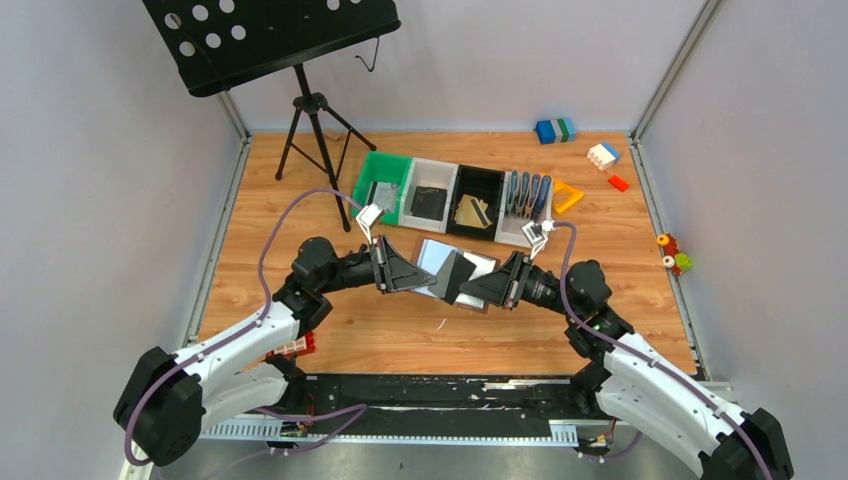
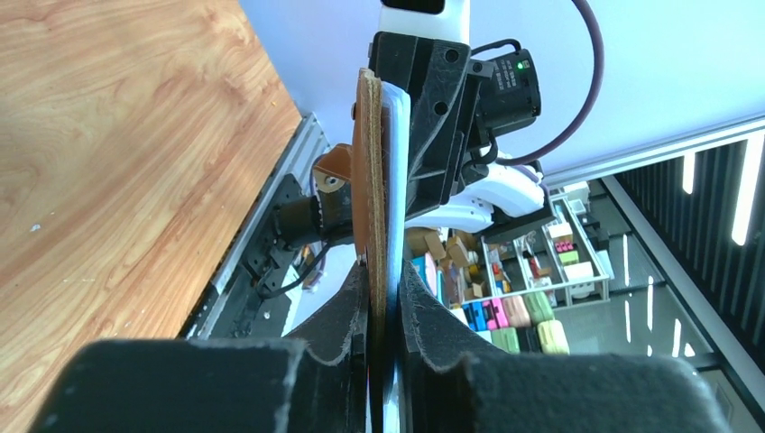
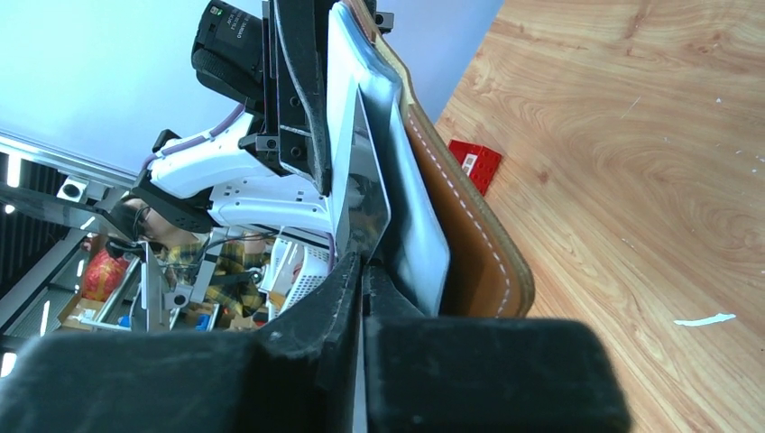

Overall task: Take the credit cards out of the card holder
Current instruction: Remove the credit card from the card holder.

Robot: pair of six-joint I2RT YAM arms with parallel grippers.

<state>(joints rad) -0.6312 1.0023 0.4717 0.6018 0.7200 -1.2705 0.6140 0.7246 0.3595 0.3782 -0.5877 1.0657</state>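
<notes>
- The left end effector is pressed together on one flap of the card holder, with brown leather and grey-blue lining both between its fingers.
- The right end effector is pinched on a thin reflective sheet on the holder's inner side. It looks like a silver-grey card, though a pocket lip cannot be ruled out. The leather flap lies just outside its fingers.
- The holder hangs open between the two arms, clear of the bench, near the middle.
- Handling, as a judgement: the card is light, stiff and slick, so a firm pinch on its exposed edge and a pull straight along the pocket seem best. Pulling at an angle could bend it or let it slip.
- The leather is soft and will fold, so the left grip has to sit close to the pocket to resist the pull.
- Behind the arms, a row of bins holds loose cards, and a red block lies near the left arm.
</notes>
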